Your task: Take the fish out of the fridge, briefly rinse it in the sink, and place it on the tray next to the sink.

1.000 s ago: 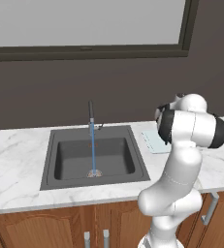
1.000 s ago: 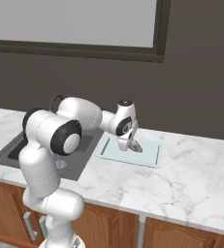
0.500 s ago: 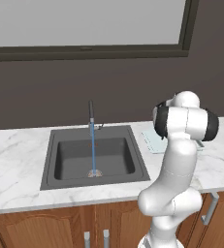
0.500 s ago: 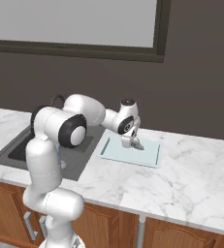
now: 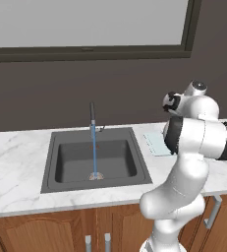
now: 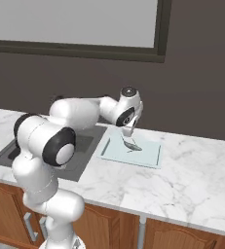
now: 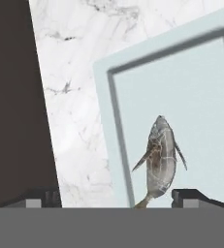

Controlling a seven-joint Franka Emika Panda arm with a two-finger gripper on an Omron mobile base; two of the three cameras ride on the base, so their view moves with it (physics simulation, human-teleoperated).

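On the tray (image 6: 143, 154), beside the sink (image 5: 95, 160) on the marble counter (image 6: 192, 185), the fish (image 6: 132, 145) is lying flat near the tray's middle. The hand (image 6: 129, 132) is hovering just above it, fingers (image 7: 44, 197) standing wide apart and gripping nothing. Water is running from the tap (image 5: 92, 115). The risk I am seeing: a fingertip could catch the tail as the arm lifts, nudging the fish off the tray's edge.

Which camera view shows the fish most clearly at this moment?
The hand view: the fish appears large, lying on the tray, with body, fins and tail visible. The right base view shows it small on the tray, below the hand. In the left base view the arm covers it.
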